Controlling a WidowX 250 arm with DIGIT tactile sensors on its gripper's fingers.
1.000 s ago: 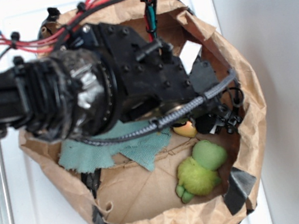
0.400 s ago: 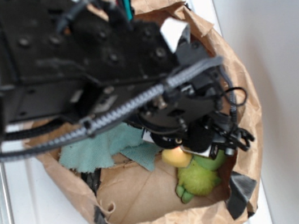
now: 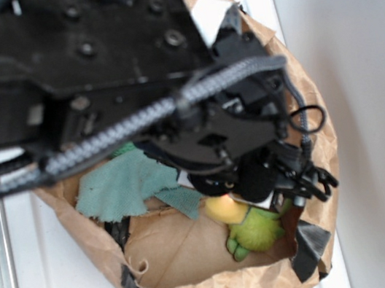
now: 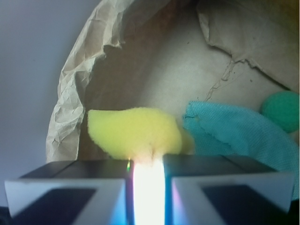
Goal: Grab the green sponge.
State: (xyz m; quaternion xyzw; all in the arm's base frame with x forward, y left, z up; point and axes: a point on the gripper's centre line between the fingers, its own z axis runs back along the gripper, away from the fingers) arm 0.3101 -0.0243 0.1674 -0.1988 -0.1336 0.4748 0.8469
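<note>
The gripper (image 4: 147, 187) is narrow: in the wrist view its two flat fingers (image 4: 70, 185) stand almost together, with only a thin bright slit between them. The lower edge of the yellow sponge (image 4: 133, 131) meets this slit, but I cannot tell if the fingers really pinch it. The green sponge (image 4: 281, 110) is not in the gripper; it lies apart at the right edge of the wrist view, on the floor of the paper bag (image 4: 70, 117), just behind the teal cloth (image 4: 234, 133). From the outside camera the black arm (image 3: 76, 67) covers most of the bag, and the yellow sponge shows just beside a fuzzy lime toy (image 3: 255, 231)
</note>
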